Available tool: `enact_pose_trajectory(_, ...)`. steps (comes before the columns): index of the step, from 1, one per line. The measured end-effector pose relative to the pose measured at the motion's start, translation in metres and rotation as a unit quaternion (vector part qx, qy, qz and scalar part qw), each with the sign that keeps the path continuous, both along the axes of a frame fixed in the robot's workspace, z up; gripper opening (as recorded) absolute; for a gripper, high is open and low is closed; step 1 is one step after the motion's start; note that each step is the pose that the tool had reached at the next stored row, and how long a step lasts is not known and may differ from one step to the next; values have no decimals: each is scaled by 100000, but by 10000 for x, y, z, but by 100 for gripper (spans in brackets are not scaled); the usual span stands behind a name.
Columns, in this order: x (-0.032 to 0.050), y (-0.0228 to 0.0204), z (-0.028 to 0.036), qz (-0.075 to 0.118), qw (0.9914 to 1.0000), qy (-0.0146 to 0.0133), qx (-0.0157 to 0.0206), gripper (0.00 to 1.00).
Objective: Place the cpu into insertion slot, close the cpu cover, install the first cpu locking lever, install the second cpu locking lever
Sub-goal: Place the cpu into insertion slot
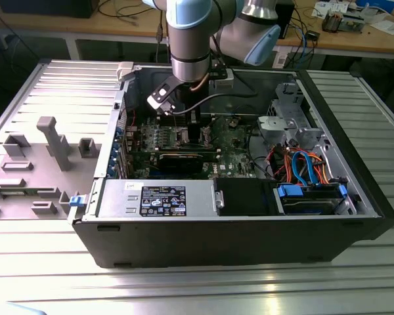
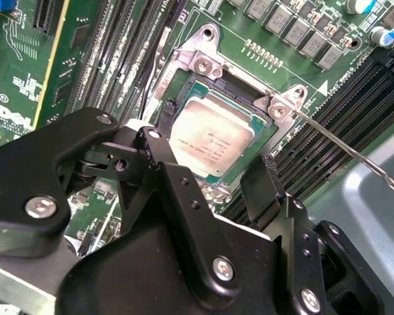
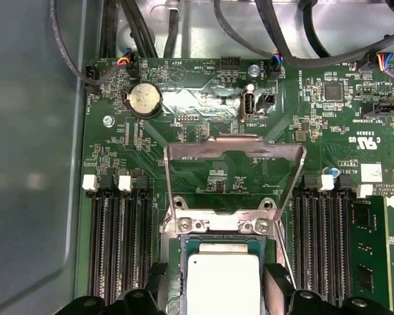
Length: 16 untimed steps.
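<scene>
Silver-grey cpu (image 2: 210, 139) sits in the insertion slot (image 2: 230, 82), jaws spread astride it.

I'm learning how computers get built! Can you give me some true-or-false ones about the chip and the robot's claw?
1. The silver chip lies in its square socket. True.
2. The metal cover is shut over the chip. False: it stands flipped up, and the chip is bare.
3. The gripper has one finger on each side of the chip, with a gap on both sides. True.
4. The round battery sits on top of the chip. False: it sits on the green board, beyond the raised cover.
</scene>
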<state>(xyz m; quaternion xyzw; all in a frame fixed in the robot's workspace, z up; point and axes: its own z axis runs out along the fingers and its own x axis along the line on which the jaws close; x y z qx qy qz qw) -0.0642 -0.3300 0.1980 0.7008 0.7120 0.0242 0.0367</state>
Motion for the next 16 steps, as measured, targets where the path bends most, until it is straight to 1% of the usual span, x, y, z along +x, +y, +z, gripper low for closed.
enact_pose_trajectory(1,0,0,0,7,99999,-3,-367,68)
enact_pose_trajectory(2,1,-1,0,10,99999,-1,-477,68)
enact_pose_trajectory(5,0,0,7,2,99998,5,-610,68)
enact_pose_trajectory(10,1,0,71,4,99998,17,-668,68)
enact_pose_trajectory(11,0,0,86,1,99998,24,-672,66)
enact_pose_trajectory(13,0,0,115,0,99998,43,-664,53)
enact_pose_trajectory(14,1,0,144,1,99998,59,-668,42)
enact_pose_trajectory(15,1,0,170,3,99998,75,-672,42)
enact_pose_trajectory(16,1,0,194,4,99998,99,-682,35)
